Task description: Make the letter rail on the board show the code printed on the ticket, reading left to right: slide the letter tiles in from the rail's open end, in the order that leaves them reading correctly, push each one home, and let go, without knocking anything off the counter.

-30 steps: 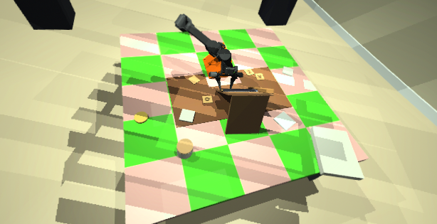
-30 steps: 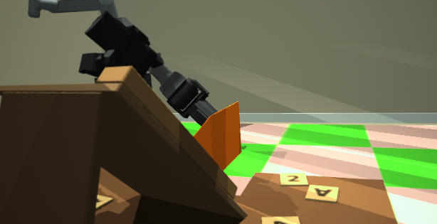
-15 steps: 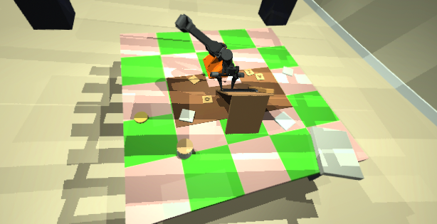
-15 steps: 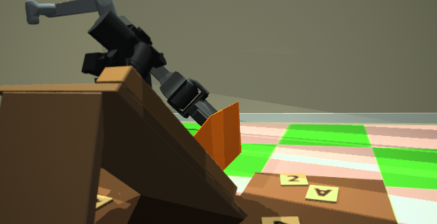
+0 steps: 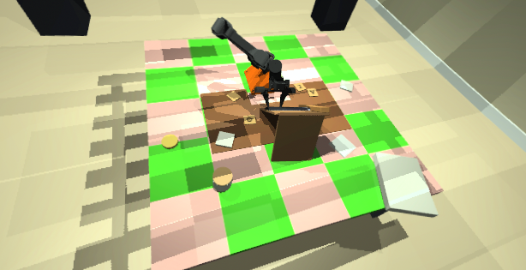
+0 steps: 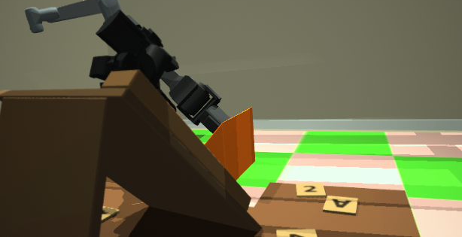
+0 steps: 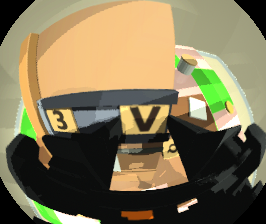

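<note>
My claw point(image 5: 275, 105) point(image 7: 144, 119) pinches V point(image 7: 144, 119) at the rail point(image 7: 106, 96). 3 point(image 7: 61, 120) sits in it, apart from V.

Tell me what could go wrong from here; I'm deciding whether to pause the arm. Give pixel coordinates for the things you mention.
The V tile point(image 7: 144, 119), between the pincer's point(image 5: 275, 105) point(image 7: 145, 131) fingers, might tilt and jam in the rail point(image 7: 106, 96), since a gap separates it from the 3 tile point(image 7: 61, 120). It could also slip out if released now, as it sits near the end away from the 3. Pushing too hard might shift the board point(image 5: 297, 138) point(image 6: 53, 146).
</note>
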Robot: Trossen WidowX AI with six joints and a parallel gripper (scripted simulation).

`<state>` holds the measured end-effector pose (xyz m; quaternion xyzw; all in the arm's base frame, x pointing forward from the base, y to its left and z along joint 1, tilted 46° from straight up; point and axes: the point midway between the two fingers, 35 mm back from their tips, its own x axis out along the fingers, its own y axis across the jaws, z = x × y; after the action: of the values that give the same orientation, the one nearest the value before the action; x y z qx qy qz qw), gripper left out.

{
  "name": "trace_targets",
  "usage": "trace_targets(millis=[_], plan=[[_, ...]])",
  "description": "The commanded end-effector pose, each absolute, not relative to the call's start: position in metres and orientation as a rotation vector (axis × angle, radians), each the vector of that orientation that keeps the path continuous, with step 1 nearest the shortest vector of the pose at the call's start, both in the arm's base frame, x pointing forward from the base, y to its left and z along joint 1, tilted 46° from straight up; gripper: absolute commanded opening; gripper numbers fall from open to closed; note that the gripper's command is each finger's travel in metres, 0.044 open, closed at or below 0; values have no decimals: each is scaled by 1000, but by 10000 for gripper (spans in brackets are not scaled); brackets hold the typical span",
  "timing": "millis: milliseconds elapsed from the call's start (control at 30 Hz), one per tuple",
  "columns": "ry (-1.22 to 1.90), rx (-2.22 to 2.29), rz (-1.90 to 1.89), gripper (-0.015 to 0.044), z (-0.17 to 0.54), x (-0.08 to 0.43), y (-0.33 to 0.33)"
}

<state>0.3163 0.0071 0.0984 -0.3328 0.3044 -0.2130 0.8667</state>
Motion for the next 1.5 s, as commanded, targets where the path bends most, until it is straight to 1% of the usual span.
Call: trace_targets(millis=[0,1467], plan=[[640,-697,-449,0,95,317,8],[640,-696,-449,0,79,321,24]])
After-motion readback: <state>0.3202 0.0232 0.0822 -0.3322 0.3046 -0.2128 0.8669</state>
